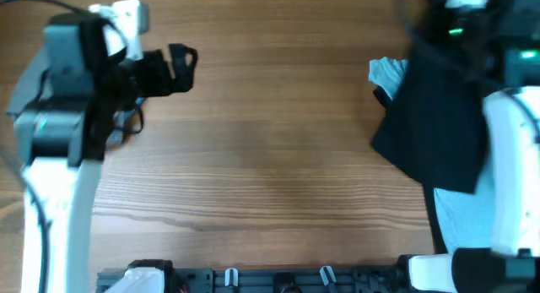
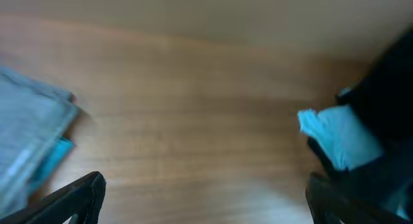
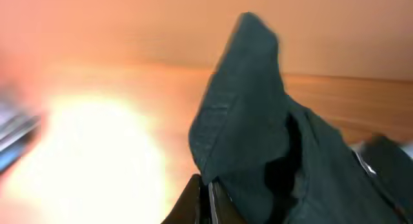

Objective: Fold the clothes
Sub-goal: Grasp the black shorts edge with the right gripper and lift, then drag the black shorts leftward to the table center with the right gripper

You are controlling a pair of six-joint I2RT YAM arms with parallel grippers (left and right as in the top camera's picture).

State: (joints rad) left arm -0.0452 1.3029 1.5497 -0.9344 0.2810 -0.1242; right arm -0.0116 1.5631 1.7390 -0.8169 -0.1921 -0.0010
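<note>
**Black cloth pinched at the counter's right end**

A black mounting rail [image 1: 253, 280] runs along the near edge of the counter [image 1: 270, 158]. Just past it, at the counter's near right corner, a light blue T-shirt [image 1: 464, 221] lies flat, partly under the white right arm [image 1: 510, 158]. The black cloth [image 1: 430, 116] hangs from the raised right end effector above the T-shirt farther along the counter's right end. Seen from overhead, its long axis runs roughly from the counter's near edge toward its far edge, and one corner reaches in toward the counter's middle. Blur softens its outline. The same pale blue shows again at the black cloth's far corner.

The right end effector [image 3: 208, 201] has its fingers closed tight on a fold of the black cloth. The fold stands up past the fingertips as a narrow peak. In the overhead view this end effector cannot be made out.

The left end effector [image 1: 181, 67] hangs over the counter's far left part, fingers spread wide and holding nothing. In the left wrist view its fingertips [image 2: 80, 195] sit in the bottom corners, with bare wood between them. A folded grey cloth [image 2: 29, 143] lies on the counter at that view's left side, with a blue strip at its edge.

The counter is warm brown wood, its grain running left to right. Beyond its far edge is only a plain, blurred backdrop [image 3: 129, 24].
</note>
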